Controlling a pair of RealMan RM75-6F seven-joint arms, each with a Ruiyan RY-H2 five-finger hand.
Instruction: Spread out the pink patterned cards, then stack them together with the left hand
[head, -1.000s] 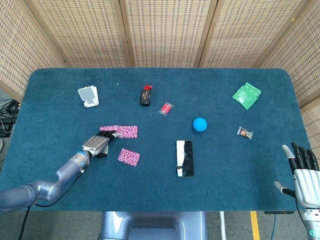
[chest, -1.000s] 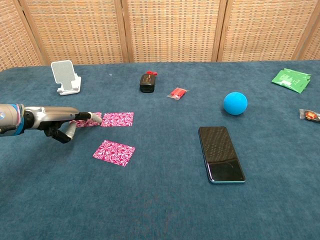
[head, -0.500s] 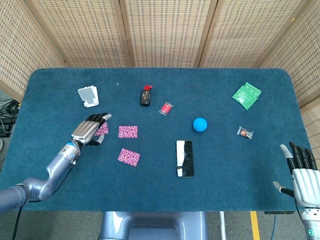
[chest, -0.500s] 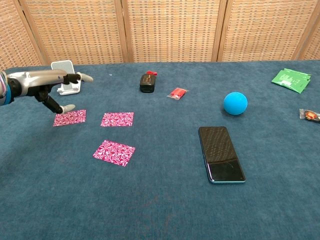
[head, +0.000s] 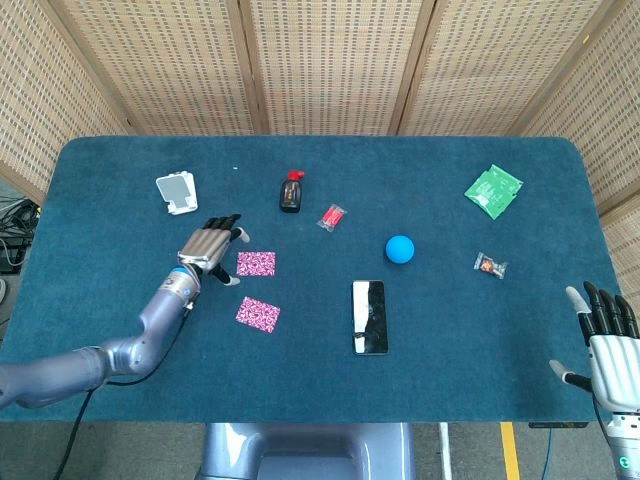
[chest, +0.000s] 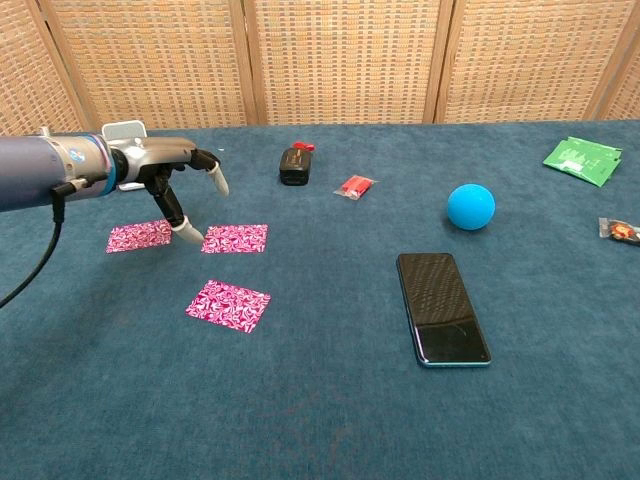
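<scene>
1. The left hand (chest: 178, 170) has moved right since half a second ago, from above the leftmost pink card (chest: 139, 236) to above the gap between it and the middle pink card (chest: 235, 238); its fingers are spread and hold nothing.
2. All three cards lie flat and apart on the blue table (chest: 320, 420), unchanged; the third pink card (chest: 228, 305) sits nearer the robot.
3. The right hand (head: 610, 345) remains at the table's right corner, fingers apart, empty.
4. The black phone (chest: 441, 306) and blue ball (chest: 470, 207) have not shifted.
</scene>
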